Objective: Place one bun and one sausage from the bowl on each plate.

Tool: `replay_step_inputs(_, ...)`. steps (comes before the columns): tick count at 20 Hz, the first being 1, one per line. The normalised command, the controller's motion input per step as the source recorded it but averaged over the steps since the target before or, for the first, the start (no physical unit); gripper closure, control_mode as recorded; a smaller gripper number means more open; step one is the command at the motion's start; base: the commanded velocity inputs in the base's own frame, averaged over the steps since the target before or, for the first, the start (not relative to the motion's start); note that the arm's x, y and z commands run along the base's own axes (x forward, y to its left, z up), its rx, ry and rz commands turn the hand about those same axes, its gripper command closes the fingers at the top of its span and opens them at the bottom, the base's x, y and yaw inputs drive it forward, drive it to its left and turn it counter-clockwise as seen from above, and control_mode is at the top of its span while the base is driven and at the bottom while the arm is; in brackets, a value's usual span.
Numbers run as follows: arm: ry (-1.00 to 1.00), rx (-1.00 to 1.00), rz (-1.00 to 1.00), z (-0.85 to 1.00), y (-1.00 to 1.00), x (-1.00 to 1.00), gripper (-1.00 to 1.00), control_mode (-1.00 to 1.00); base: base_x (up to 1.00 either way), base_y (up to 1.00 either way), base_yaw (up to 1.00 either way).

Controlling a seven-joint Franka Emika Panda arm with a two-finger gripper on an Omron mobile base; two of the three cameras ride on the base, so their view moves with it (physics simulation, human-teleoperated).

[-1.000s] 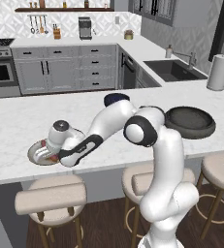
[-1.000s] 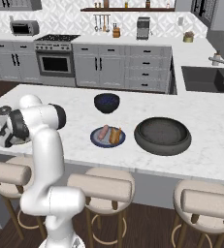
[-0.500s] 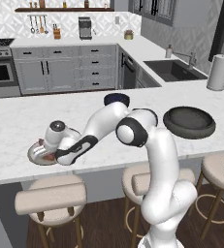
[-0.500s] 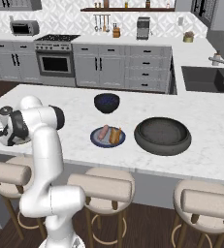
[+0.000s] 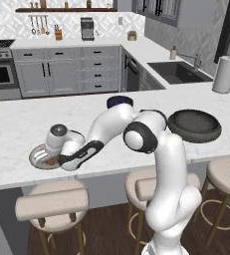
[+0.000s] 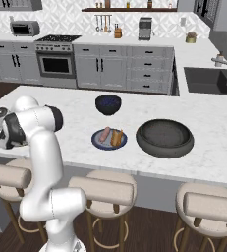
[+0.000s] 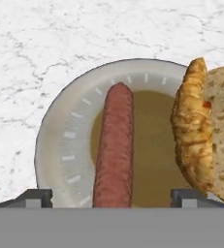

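Pincer: the gripper [image 7: 112, 196] hangs low over the beige plate [image 7: 60, 145], its two dark tips standing wide apart at the bottom of the hand view, nothing between them but the sausage's near end.
Grip: none; the jaws are spread well clear of the meat on both sides, which reads as a let-go, not a hold.
Sausage: the sausage [image 7: 114, 150] lies flat along the plate, across the brown centre, running straight away from the hand, so it sits where a drop between the tips would leave it.
Bun: the bun [image 7: 205, 131] rests just right of the sausage, overhanging the plate's right rim, apart from the meat by a strip of brown.
Plate: in the left base view it sits at the near left of the counter [image 5: 17, 129], partly hidden by the hand.
Second plate: the blue-grey plate [image 6: 98, 143] lies further right, already carrying a sausage and a bun side by side.
Bowl: the wide dark bowl [image 6: 164, 138] stands right of that plate; I can make out nothing left in it.
Blue bowl: the smaller blue bowl [image 6: 108, 104] sits behind, untouched.
Judgement: both plates look served; the hand need only lift straight off without nudging the sausage.
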Motion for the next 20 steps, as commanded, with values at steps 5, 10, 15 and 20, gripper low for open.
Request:
replay_step_inputs(5,-0.06,0.03,-0.03,0.55,-0.62,-1.00,-1.00,-1.00,0.00,0.00,0.00)
replay_step_inputs(10,-0.01,0.09,-0.04,0.92,-0.95,-0.92,-1.00,-1.00,0.00,0.00,0.00)
replay_step_inputs(15,0.00,0.09,-0.03,1.00,-0.99,-0.31,-1.00,-1.00,0.00,0.00,0.00)
replay_step_inputs(20,0.00,0.09,0.00,1.00,-0.88,-0.09,-1.00,-1.00,0.00,0.00,0.00)
